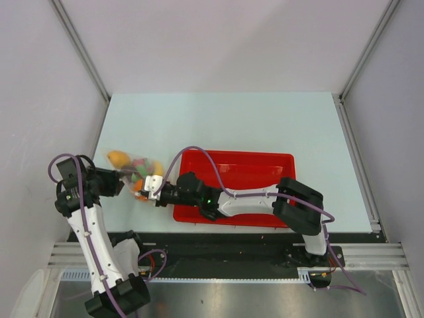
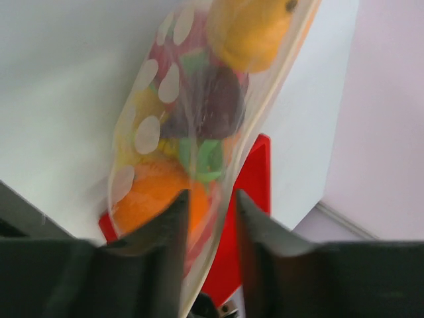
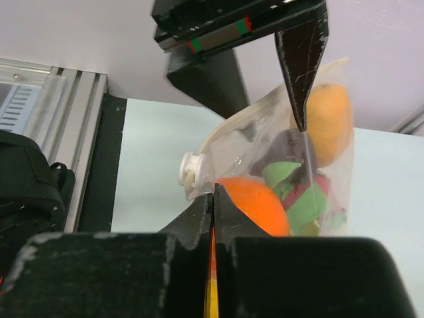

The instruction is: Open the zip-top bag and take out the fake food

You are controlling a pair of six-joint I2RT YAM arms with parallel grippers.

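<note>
One zip-top bag [image 1: 140,171] hung left of centre in the top view, just left of the single red tray [image 1: 265,162], over the table [image 1: 232,119]. It sat between two tools. The right tool [image 3: 213,199] was closed tight on its lower edge. The left tool [image 2: 211,199] stood narrowly parted, with the bag's edge running through the gap. Inside the bag showed one orange [image 3: 255,202], two yellow fruits [image 3: 328,122], one dark round fruit [image 2: 215,106] and some pink-green pieces.
</note>
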